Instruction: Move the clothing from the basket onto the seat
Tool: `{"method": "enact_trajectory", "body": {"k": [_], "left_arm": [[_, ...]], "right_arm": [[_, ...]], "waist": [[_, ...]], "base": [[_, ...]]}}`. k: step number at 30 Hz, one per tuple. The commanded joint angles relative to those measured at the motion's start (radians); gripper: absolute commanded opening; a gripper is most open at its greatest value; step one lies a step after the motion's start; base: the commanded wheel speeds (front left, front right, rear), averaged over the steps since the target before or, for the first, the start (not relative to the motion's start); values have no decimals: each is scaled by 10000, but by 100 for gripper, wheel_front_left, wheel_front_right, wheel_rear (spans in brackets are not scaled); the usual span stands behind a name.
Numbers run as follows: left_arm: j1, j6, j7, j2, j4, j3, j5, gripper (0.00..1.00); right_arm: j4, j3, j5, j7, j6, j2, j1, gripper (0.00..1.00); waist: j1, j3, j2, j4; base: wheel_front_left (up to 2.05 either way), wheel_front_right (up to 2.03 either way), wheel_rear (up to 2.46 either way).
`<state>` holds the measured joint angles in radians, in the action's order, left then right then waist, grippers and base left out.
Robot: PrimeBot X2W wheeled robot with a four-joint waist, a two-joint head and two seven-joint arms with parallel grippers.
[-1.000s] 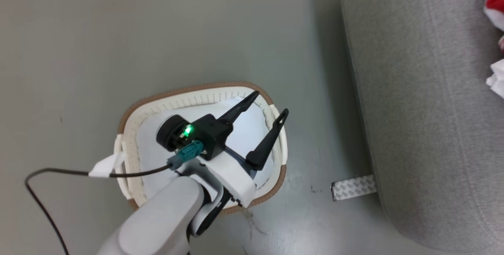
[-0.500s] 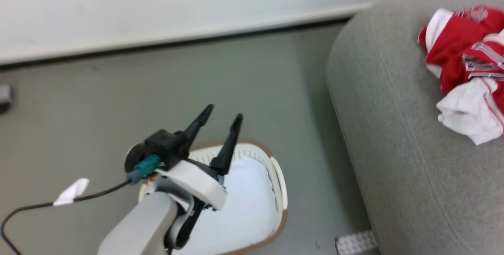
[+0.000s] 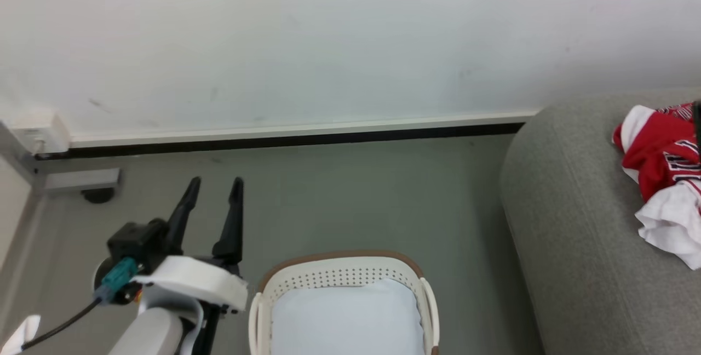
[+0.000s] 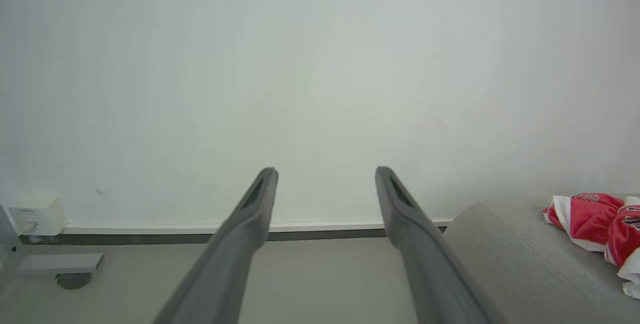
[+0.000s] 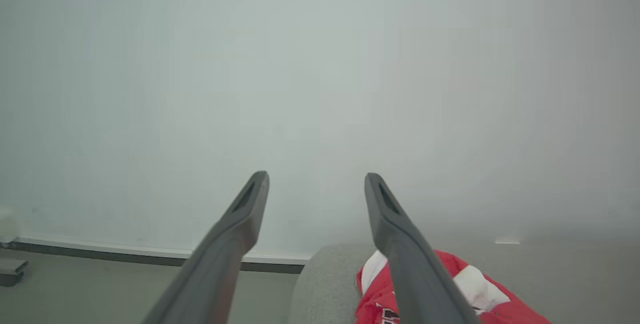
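The red clothing (image 3: 657, 163) with white trim and dark lettering lies bunched on the grey seat (image 3: 575, 234) at the right; it also shows in the left wrist view (image 4: 590, 216) and under my right gripper's fingers (image 5: 372, 296). The white basket (image 3: 339, 267) with a brown rim stands on the floor at the bottom, holding a pale blue-white cushion (image 3: 348, 316). My left gripper (image 3: 214, 185) is open and empty, left of the basket, its fingers pointing at the wall (image 4: 326, 171). My right gripper (image 5: 316, 176) is open and empty above the seat's arm (image 5: 325, 284).
A white wall with a dark baseboard (image 3: 296, 138) runs behind the floor. At the far left are a white box (image 3: 41, 133) on the wall and a grey foot (image 3: 82, 179). A black cable (image 3: 55, 330) trails from my left wrist.
The head camera has tilted up, so the wall has come into view. My left gripper has left the space over the basket and now stands to its left, fingers still open.
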<state>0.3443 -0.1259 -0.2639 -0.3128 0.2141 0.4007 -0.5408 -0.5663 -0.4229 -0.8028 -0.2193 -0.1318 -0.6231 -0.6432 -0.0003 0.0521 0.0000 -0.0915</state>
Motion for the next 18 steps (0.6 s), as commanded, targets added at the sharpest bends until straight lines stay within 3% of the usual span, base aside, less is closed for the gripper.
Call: {"method": "enact_trajectory", "body": {"k": [1,7,12,18], "left_arm": [[-265,-58,-1,49,-68,-143,168,100],[-1239,337,-3,538,-384,-1422,496,100],[-1920,933,-5,1145,-521,-2423,1001,100],[-2579,1411,-6,1876,-647,-3279,1934,100]], "right_arm": [[179,168,-5,-148,23,129,508,100],[1815,1443,1150,-462,23,1396,2776,100],[3333,2888,2748,-456,23,3176,4498,100],[4006,3525,4195,-455,23,4539,5578,100]], "waist": [[3,-191,0,265],[3,-161,0,502],[3,-122,0,491],[3,-220,0,300]], "base": [[0,0,0],[0,0,0],[0,0,0],[0,0,0]]}}
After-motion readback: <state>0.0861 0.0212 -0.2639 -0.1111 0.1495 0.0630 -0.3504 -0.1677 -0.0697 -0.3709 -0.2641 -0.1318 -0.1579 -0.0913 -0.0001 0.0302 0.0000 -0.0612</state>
